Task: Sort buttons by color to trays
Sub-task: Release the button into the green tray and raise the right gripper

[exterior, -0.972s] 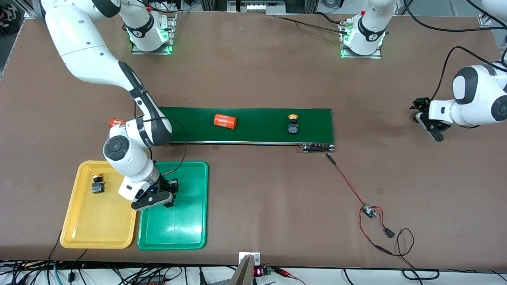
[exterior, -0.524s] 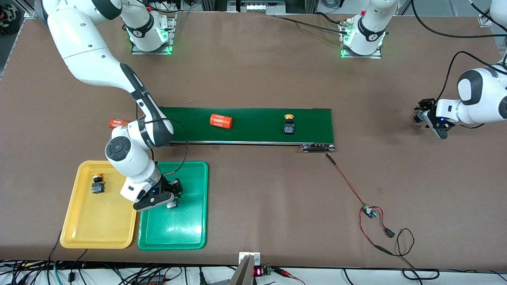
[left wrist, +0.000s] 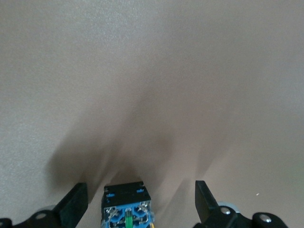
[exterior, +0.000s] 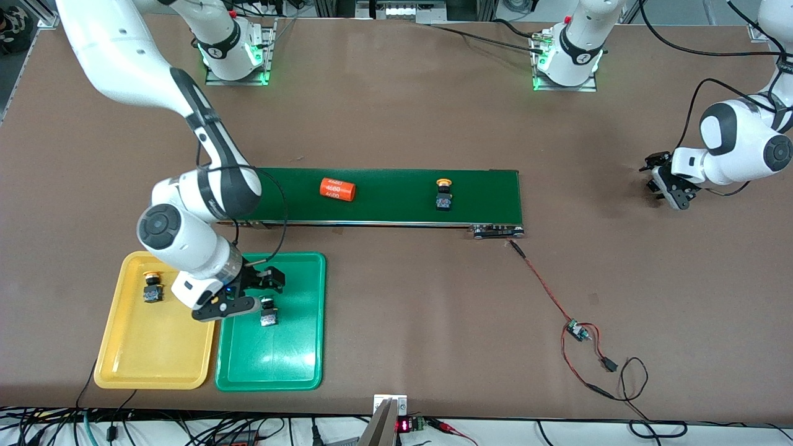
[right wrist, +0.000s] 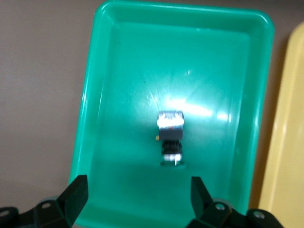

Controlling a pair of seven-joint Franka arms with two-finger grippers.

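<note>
Green button point(exterior: 268, 313) lies on its side in the green tray point(exterior: 297, 365), cap toward the conveyor belt point(exterior: 396, 195); right gripper point(exterior: 251, 293) hangs released above. Left gripper point(left wrist: 141, 204) is spread around another button point(left wrist: 127, 209).

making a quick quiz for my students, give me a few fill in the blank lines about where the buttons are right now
1. The button under the right gripper lies in the ____ tray.
2. The yellow tray holds ____ button(s).
3. A yellow-capped button and an orange cylinder sit on the dark green ____.
4. The right gripper's fingers are ____.

Missing words: green; one; conveyor belt; open
</note>
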